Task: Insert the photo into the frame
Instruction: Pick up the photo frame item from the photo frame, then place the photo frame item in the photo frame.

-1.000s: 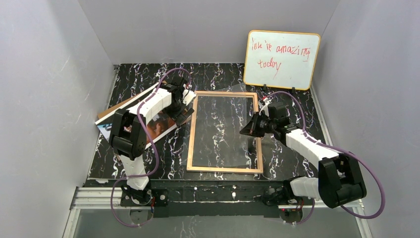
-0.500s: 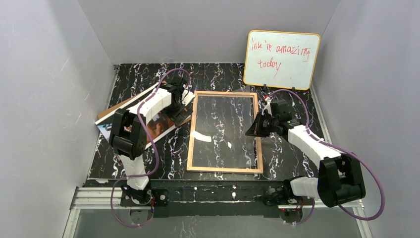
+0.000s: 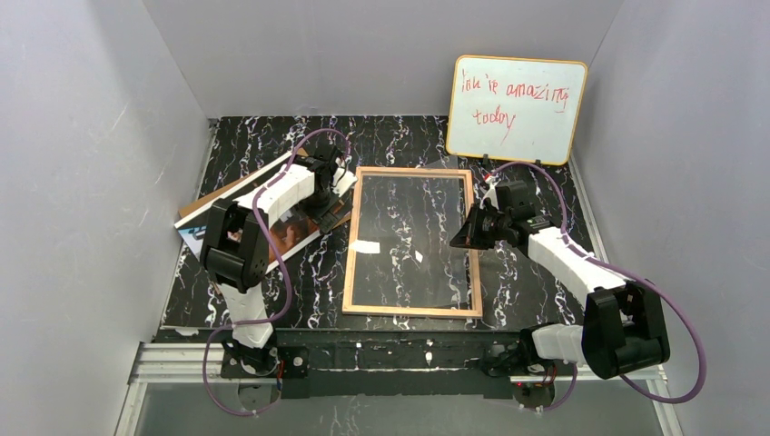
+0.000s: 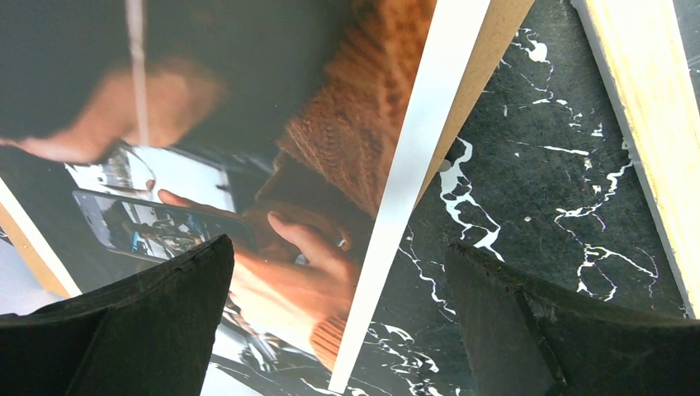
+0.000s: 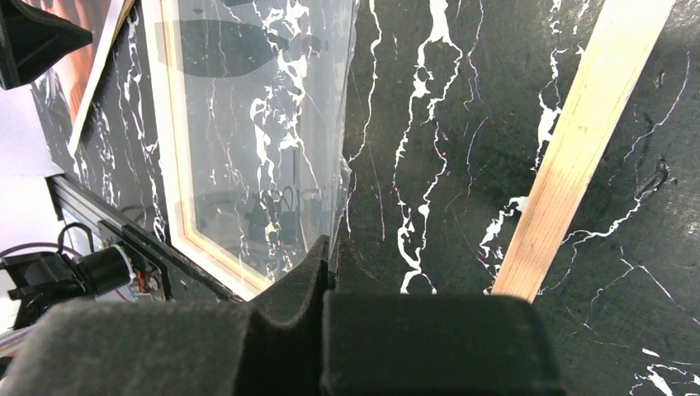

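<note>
While the black marble table (image 3: 399, 145) carries everything, the thin rectangular tan-wood frame (image 3: 350, 245) lies flat at its centre. The glossy white-bordered photo (image 4: 248, 124), orange-brown in tone, lies just left of it on a brown backing board (image 3: 211, 202). The left gripper (image 4: 338, 247) hangs spread wide over the photo's right edge. The right gripper (image 5: 333, 247) is clamped on the clear pane (image 5: 264, 124) at its edge.

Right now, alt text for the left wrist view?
Open left gripper over the photo's white edge; the photo lies on a brown board. Black marbled table and the frame's wooden edge at right.
</note>
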